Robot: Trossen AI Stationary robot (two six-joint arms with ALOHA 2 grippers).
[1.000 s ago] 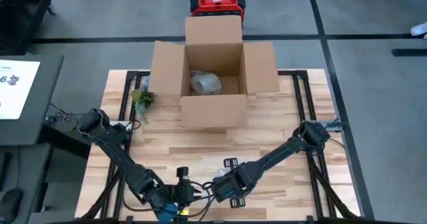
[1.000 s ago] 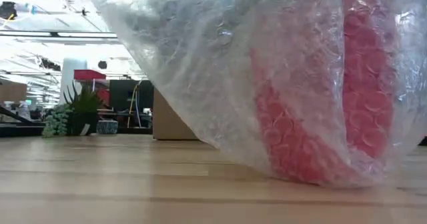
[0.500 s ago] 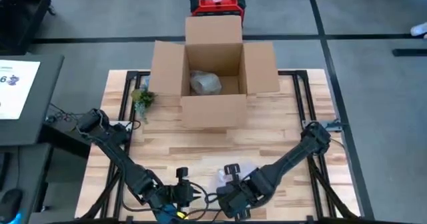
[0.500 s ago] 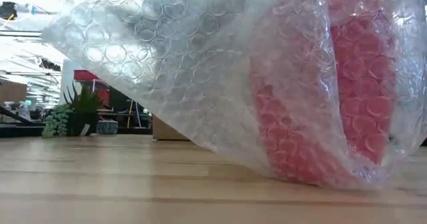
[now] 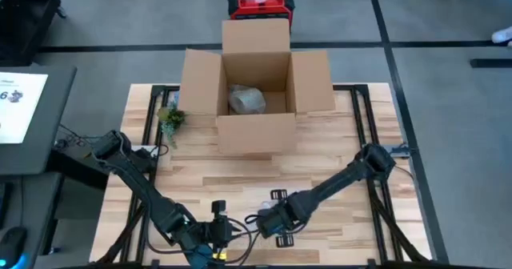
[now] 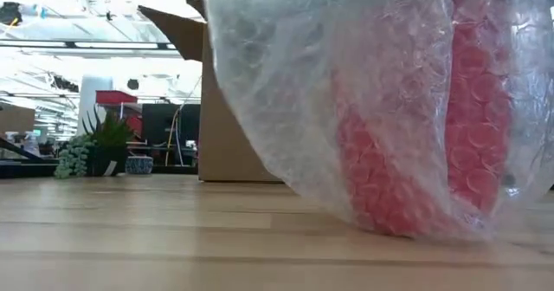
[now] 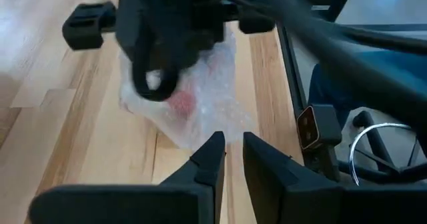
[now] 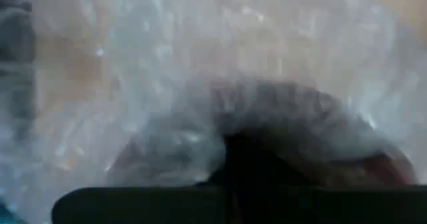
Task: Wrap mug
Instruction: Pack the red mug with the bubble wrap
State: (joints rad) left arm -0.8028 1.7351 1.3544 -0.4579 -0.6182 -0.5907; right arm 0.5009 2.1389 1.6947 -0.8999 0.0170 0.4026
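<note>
A red mug (image 6: pixel 472 144) sits inside clear bubble wrap (image 6: pixel 294 92) near the table's front edge, and the bundle's bottom rests on the wood. In the left wrist view the mug (image 7: pixel 181 103) shows pink through the wrap (image 7: pixel 210 114). My right gripper (image 5: pixel 270 221) stands right over the bundle and hides it from above. It also shows in the left wrist view as a dark mass, my right gripper (image 7: pixel 160 51). My left gripper (image 7: pixel 230 151) lies low just left of the bundle. Its fingers are almost together, with only bare wood between them. My right gripper comes at the bubble wrap from above. Its own body and the wrap (image 8: pixel 200 71), which lies against its camera, hide the place of contact. The wrap rises from the table toward it (image 6: pixel 260 31), while the bundle's bottom (image 6: pixel 407 232) stays on the wood.
An open cardboard box (image 5: pixel 256 101) stands at the table's far middle with a wrapped bundle (image 5: pixel 246 99) inside it. A small plant (image 5: pixel 170 118) stands left of the box, and a red device (image 5: pixel 260 3) lies beyond the table. Bare wood lies between the box and the grippers.
My right gripper went toward the near edge, then came back toward the far edge. The wrap's loose flap had spread out to the left in the low view. It is now drawn up and in against the mug, which uncovers the box behind. The mug's bottom stayed on the table.
</note>
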